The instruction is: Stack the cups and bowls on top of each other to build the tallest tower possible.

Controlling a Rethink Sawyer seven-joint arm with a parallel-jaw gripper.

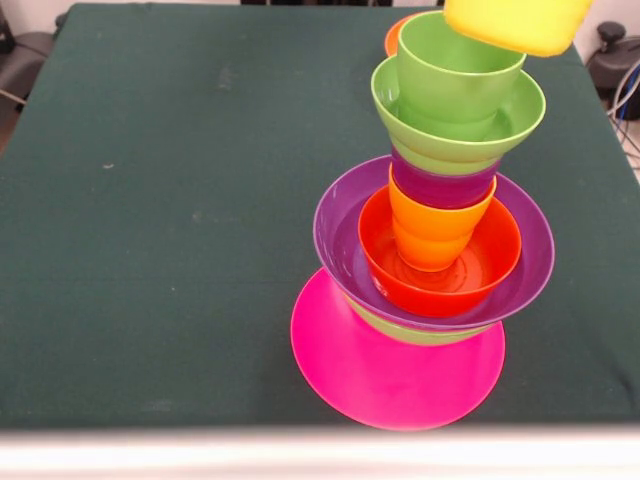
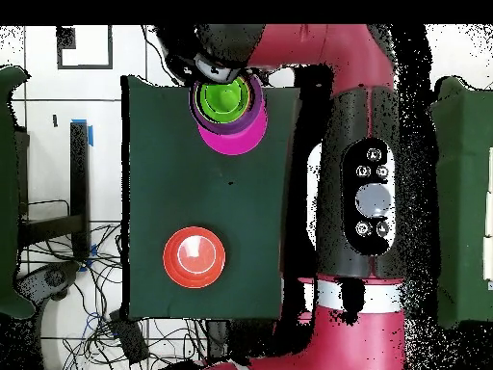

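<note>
A: Where's the tower [image 1: 430, 260]?

B: Front view, near edge of the green table [image 1: 150, 220], right of centre. Wide pink bowl [image 1: 395, 370] at the bottom, rim down. Then a sliver of lt green, purple bowl [image 1: 335, 245], orange-red bowl [image 1: 480, 265] w/ orange cup [image 1: 435, 230] in it.

A: Above that?

B: Purple cup [image 1: 440, 187], lt green bowl [image 1: 500, 125], lt green cup [image 1: 455, 75]. Yellow cup [image 1: 520, 22] at the top edge, tilted.

A: Gripper?

B: Overhead, gripper [image 2: 204, 66] sits by the stack top. Open or closed, holding anything? Closed, holding the yellow cup.

A: Anything loose?

B: 2nd orange-red bowl [image 2: 194, 256], well apart on the cloth.
</note>
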